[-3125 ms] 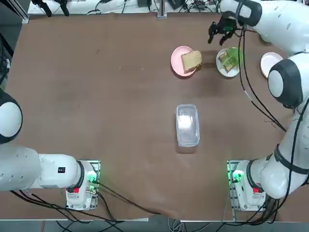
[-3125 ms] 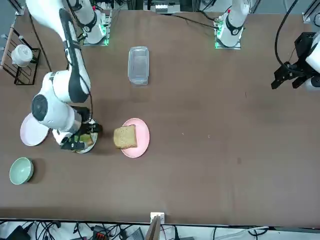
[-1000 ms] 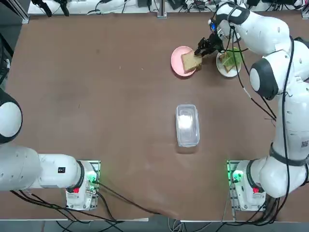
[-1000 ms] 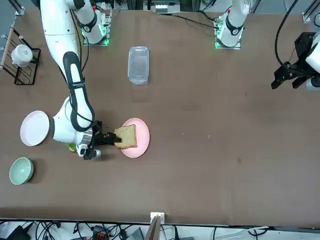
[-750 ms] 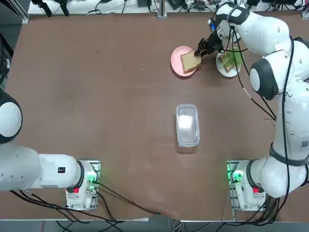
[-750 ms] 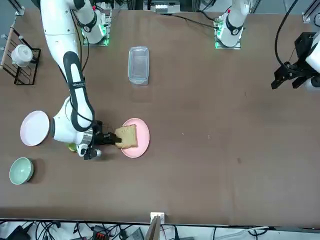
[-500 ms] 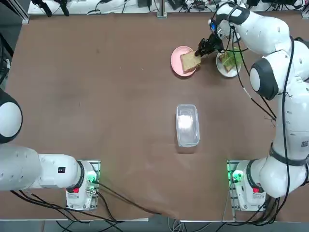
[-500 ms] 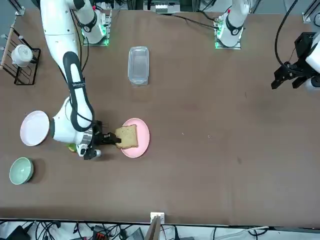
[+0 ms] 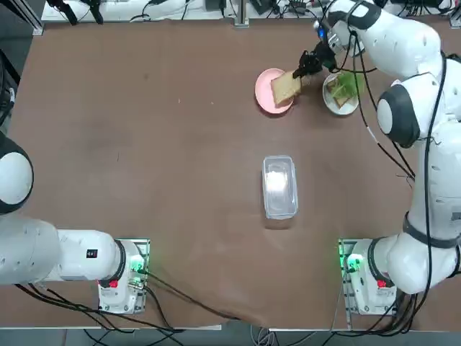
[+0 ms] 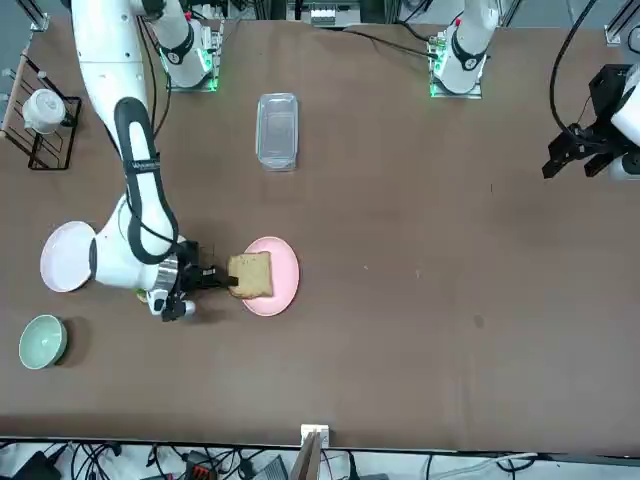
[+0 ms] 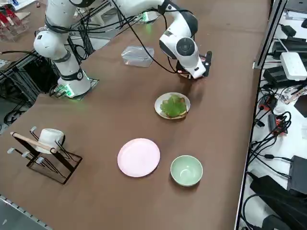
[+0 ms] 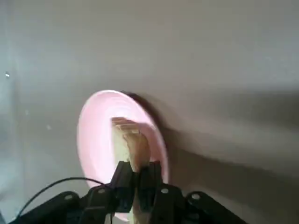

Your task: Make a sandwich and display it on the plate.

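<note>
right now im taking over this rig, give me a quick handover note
Right claw: shut on the bread slice, pinching its edge over the pink plate.
White plate: beside it, holding the other bread slice topped with lettuce.
A second pink plate and a green bowl sit farther out, both bare.
Done: base slice and lettuce placed, top slice gripped.
Left: carry the held slice onto the lettuce on the white plate, then release.
</note>
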